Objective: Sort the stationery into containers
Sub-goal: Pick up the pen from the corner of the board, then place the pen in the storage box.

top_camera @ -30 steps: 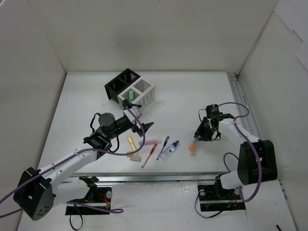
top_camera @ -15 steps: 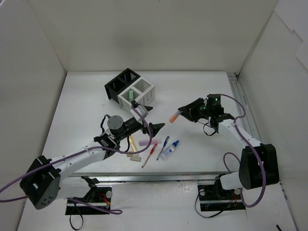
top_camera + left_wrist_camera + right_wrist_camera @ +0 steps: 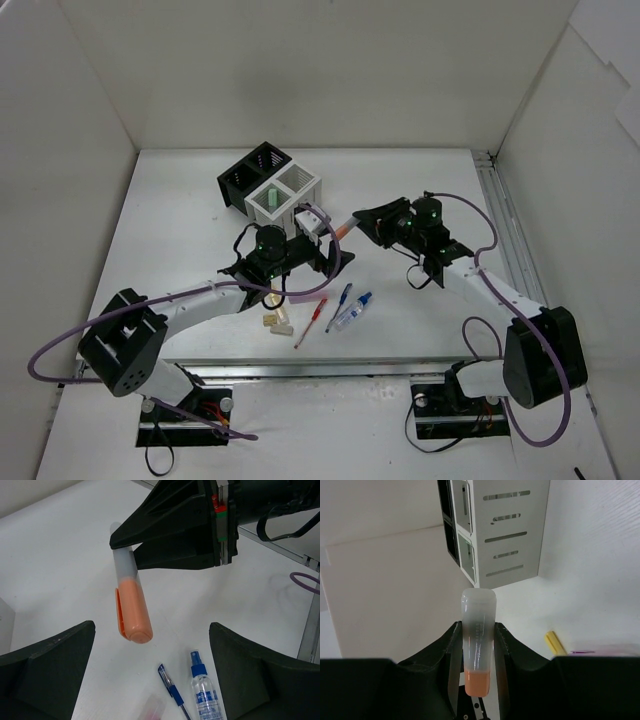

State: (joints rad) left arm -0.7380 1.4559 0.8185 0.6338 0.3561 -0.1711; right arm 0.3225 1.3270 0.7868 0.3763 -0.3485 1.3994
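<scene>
Right claw (image 3: 476, 632) gripped orange marker (image 3: 131, 605), cap mostly hidden in right wrist view. Left claw (image 3: 152, 630) stood open; pink marker (image 3: 152, 711) blurred, cut off.

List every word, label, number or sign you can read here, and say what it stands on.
No text can be read outright.
Label on the spray bottle: blue print, too small and blurred to read.
Marks on the clear barrel of the orange marker: too faint to read.
White box and black box: no text visible.
</scene>
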